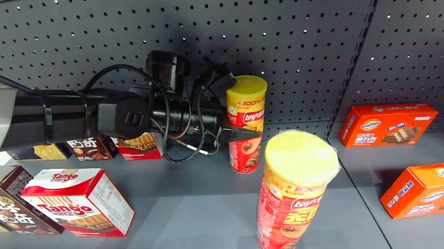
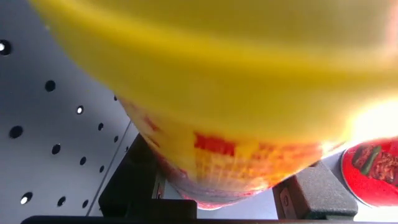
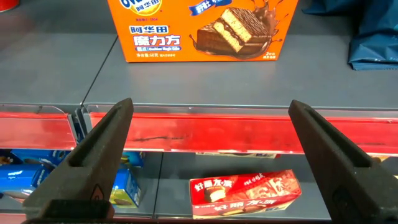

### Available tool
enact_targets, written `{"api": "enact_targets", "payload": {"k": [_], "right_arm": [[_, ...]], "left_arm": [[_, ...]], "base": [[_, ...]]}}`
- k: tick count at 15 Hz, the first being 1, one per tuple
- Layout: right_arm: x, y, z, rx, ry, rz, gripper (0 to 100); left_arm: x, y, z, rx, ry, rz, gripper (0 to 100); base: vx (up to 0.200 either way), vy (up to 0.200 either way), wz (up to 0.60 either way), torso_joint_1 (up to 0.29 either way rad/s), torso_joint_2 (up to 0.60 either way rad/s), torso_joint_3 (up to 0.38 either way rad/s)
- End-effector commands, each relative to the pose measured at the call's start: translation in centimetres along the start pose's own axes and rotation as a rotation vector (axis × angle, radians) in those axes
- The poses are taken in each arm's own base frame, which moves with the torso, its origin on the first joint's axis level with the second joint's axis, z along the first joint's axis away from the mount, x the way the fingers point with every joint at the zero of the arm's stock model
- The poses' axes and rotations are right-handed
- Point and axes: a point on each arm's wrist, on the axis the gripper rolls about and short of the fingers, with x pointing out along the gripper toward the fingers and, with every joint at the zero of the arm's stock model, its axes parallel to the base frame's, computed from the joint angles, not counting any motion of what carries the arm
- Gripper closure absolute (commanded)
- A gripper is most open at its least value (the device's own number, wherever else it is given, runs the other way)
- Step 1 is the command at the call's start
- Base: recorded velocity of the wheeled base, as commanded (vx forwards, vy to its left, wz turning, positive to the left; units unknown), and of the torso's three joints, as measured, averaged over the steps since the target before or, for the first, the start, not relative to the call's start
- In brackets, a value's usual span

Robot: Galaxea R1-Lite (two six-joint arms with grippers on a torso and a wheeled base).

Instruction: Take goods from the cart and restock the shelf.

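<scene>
yellow-lidded chip can (image 1: 244, 159) upright inside left pincer (image 1: 243, 117), on grey shelf (image 1: 192, 204)

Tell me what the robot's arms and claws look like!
The left arm is black and boxy, with black cables looping around it, some thinner wires and a round camera on top. The left gripper has flat dark fingers. The right gripper has two dark grey, wedge-shaped fingers with a rough, grainy surface.
</scene>
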Motion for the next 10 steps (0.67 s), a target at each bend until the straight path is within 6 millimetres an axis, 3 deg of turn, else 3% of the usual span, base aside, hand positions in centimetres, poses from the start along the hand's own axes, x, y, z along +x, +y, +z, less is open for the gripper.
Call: {"api": "enact_targets", "payload": {"k": [1, 2, 5, 10], "right_arm": [[0.0, 0.0, 0.0, 0.0, 0.001, 0.0, 0], [0.0, 0.0, 0.0, 0.0, 0.001, 0.0, 0], [0.0, 0.0, 0.0, 0.0, 0.001, 0.0, 0], [0.0, 0.0, 0.0, 0.0, 0.001, 0.0, 0]], "left_arm": [[0.2, 0.1, -0.4, -0.009, 0.011, -0.001, 100], [0.2, 0.1, -0.4, -0.009, 0.013, 0.002, 0], [-0.2, 0.0, -0.6, -0.014, 0.019, 0.006, 0], [-3.4, -2.1, 0.0, -0.007, 0.047, 0.059, 0]], "base": [[0.0, 0.0, 0.0, 0.0, 0.0, 0.0], [0.0, 0.0, 0.0, 0.0, 0.0, 0.0], [0.0, 0.0, 0.0, 0.0, 0.0, 0.0], [0.0, 0.0, 0.0, 0.0, 0.0, 0.0]]}}
